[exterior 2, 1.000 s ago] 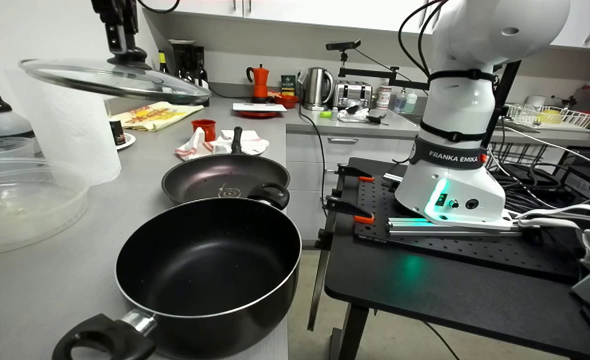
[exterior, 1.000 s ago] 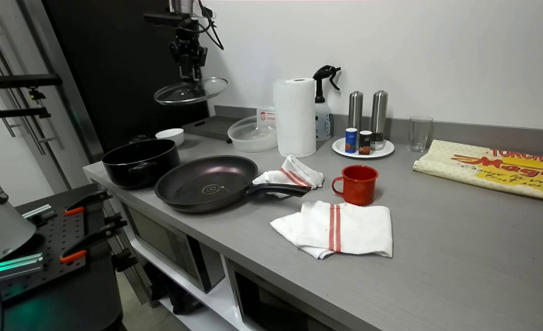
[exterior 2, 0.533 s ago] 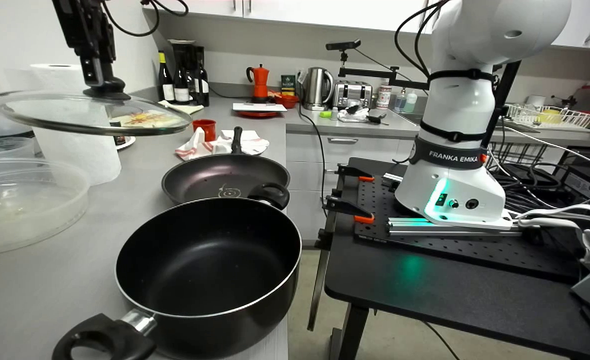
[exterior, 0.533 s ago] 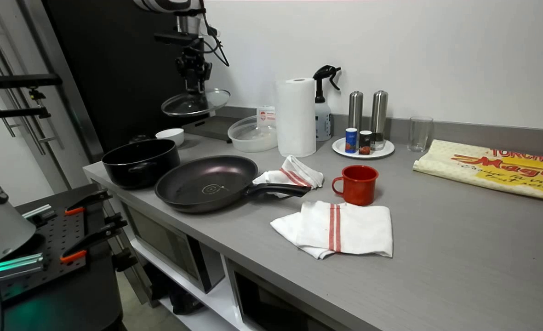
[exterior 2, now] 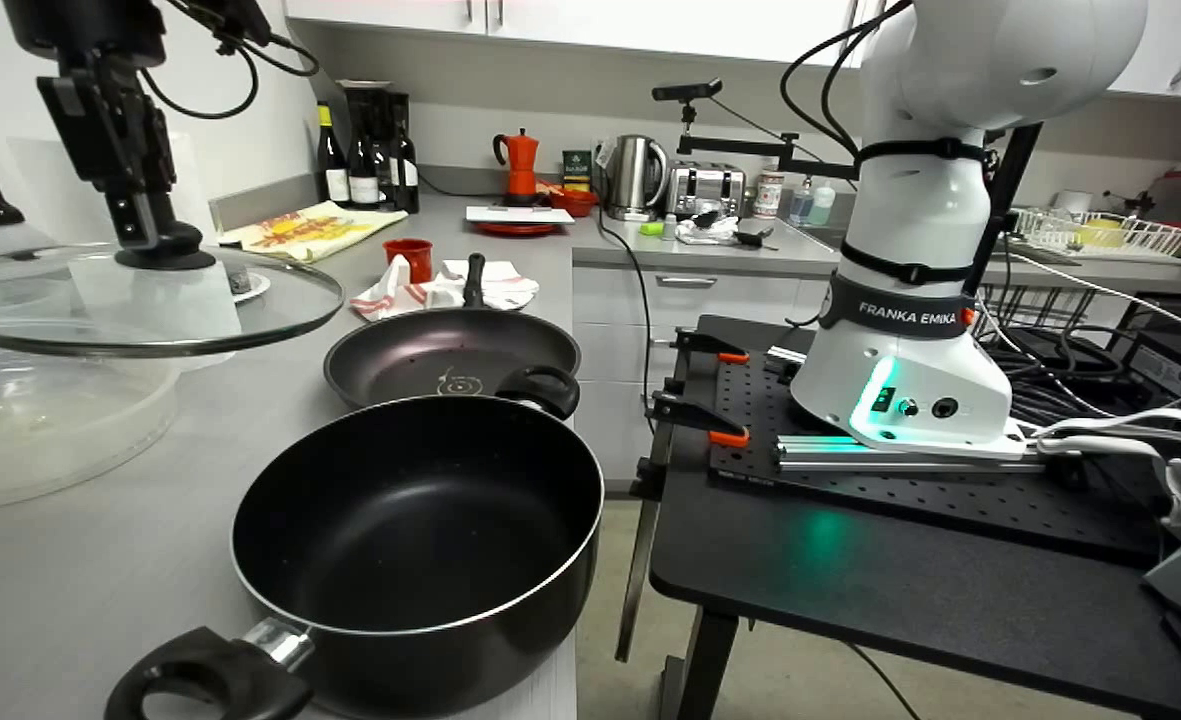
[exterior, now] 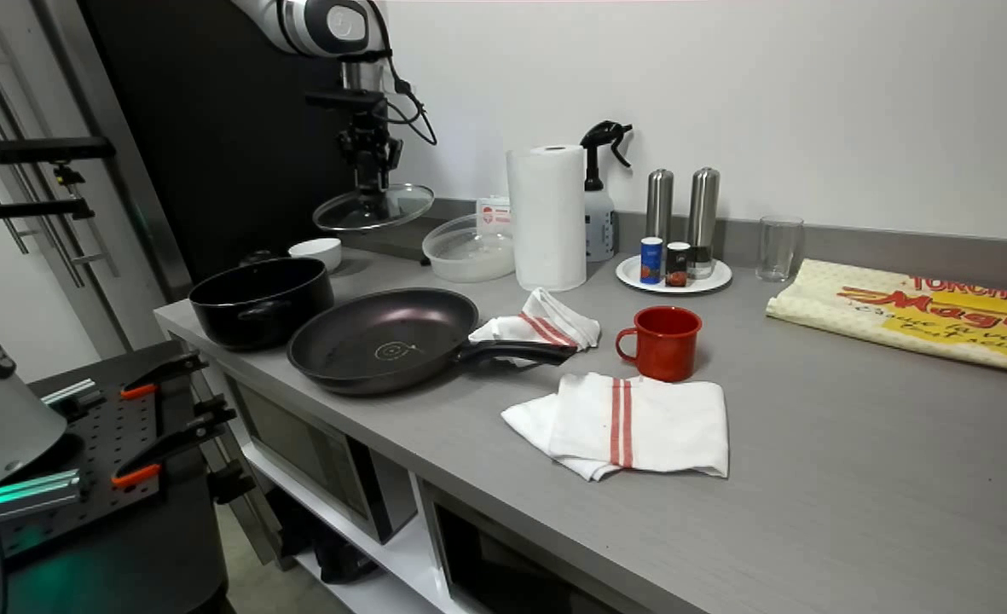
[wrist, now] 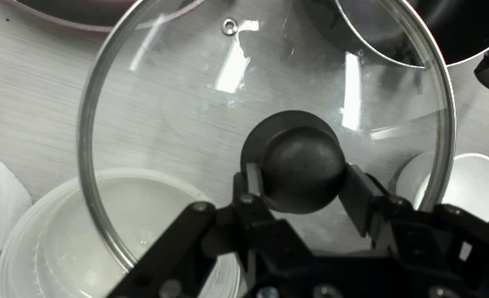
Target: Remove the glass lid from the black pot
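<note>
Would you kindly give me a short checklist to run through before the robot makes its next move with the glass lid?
1. Hand closed on the knob of the glass lid: ok, gripped from both sides in the wrist view.
2. Lid off the black pot: ok, the pot is uncovered in both exterior views.
3. Lid apart from the paper towel roll: ok, a gap shows in an exterior view.
4. Room straight below: probably not ok; the wrist view shows parts of the clear plastic container and white bowl through the lid.
5. Lid's height above the counter: cannot tell; nothing gives scale.
</note>
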Tool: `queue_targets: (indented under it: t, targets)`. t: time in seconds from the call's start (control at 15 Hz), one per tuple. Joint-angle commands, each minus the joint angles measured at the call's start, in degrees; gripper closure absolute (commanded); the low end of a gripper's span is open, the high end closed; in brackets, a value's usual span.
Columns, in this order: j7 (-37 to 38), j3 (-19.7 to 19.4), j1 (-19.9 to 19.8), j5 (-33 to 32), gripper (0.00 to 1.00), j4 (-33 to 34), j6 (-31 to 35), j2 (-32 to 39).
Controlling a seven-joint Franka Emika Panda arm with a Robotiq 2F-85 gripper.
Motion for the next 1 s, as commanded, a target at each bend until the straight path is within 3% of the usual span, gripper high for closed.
queue_targets:
  t: [0.0,0.47,0.93]
  targets:
    - [0.4,0.4,0.8,-2.4,0.75,6.6,-0.2,4.6]
    - [-0.8,0.5,0.7,-4.0,0.75,10.7,1.6,10.3]
    - [-2.7,1.1,-0.3,-3.5,0.75,9.2,7.2,12.5]
